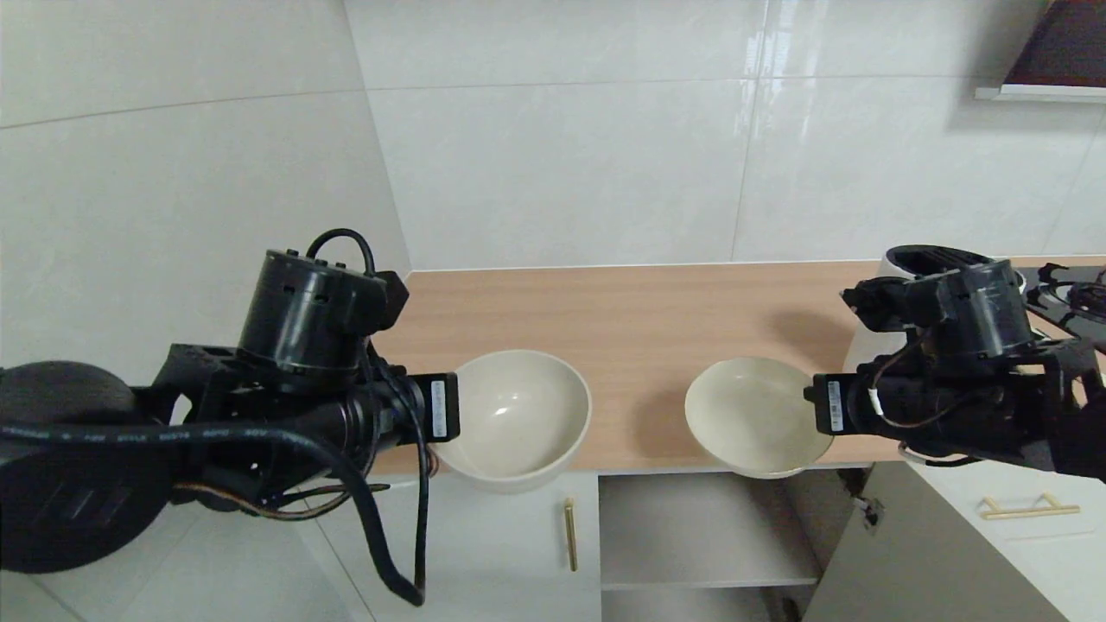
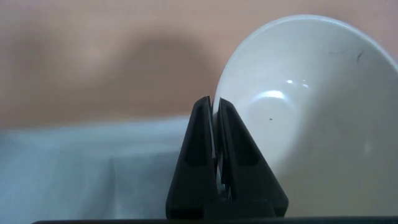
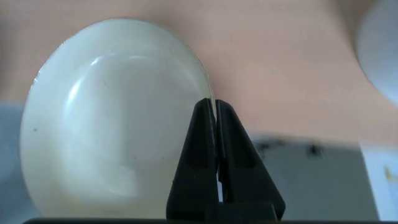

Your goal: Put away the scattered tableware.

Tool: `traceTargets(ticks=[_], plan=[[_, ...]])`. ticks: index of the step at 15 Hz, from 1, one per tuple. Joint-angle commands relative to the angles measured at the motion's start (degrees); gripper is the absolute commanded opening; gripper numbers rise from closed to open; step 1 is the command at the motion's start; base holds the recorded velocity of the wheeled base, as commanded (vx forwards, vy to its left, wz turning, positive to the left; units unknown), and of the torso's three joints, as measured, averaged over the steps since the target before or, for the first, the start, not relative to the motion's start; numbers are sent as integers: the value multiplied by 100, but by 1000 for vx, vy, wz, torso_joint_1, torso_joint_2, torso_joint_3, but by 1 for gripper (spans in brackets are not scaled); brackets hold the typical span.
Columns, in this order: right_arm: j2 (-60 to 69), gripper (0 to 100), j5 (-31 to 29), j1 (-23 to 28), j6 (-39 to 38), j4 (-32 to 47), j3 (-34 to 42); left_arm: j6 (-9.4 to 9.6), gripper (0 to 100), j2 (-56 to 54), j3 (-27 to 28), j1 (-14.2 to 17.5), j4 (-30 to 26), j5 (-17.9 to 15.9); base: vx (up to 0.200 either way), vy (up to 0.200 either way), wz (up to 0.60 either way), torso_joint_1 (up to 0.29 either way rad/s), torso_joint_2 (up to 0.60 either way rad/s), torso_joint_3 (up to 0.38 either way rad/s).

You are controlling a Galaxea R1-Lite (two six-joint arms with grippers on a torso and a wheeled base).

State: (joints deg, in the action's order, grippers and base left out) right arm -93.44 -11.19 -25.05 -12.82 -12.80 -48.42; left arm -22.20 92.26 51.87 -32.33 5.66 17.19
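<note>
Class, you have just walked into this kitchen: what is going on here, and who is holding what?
The robot has both arms out at the front edge of the light wooden countertop. Its left gripper is shut on the rim of a cream glazed round bowl, and its right gripper is shut on the rim of a second cream glazed bowl. Both bowls are held tilted. Below them a white cabinet stands open, showing a shelf; neither bowl is inside it yet.

Nothing can be read. A white sticker [image 1: 437, 408] on the left gripper [image 2: 216, 107] and a second sticker [image 1: 833, 406] on the right gripper [image 3: 216, 109] carry print too small to make out, as does the black cable [image 1: 173, 432].
</note>
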Motion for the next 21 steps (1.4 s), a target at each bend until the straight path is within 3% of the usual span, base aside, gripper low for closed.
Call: traceTargets(ticks=[1,6,15,21], plan=[[476,0,-41,-307,-27,-249,430,-21,0,-103,-397,-195,296,4,0,0,0,0,0,0],[362,0,3,-422,-36,-469,1028,23,0,266,-503,-318,384,-5,0,0,0,0,0,0],[212,0,3,-430,-27,-592,1142,23,0,345,-546,-335,445,13,-200,0,0,2,1,1],[45,0,3,-448,-27,-583,1142,23,0,345,-546,-335,445,13,0,0,0,0,0,0]])
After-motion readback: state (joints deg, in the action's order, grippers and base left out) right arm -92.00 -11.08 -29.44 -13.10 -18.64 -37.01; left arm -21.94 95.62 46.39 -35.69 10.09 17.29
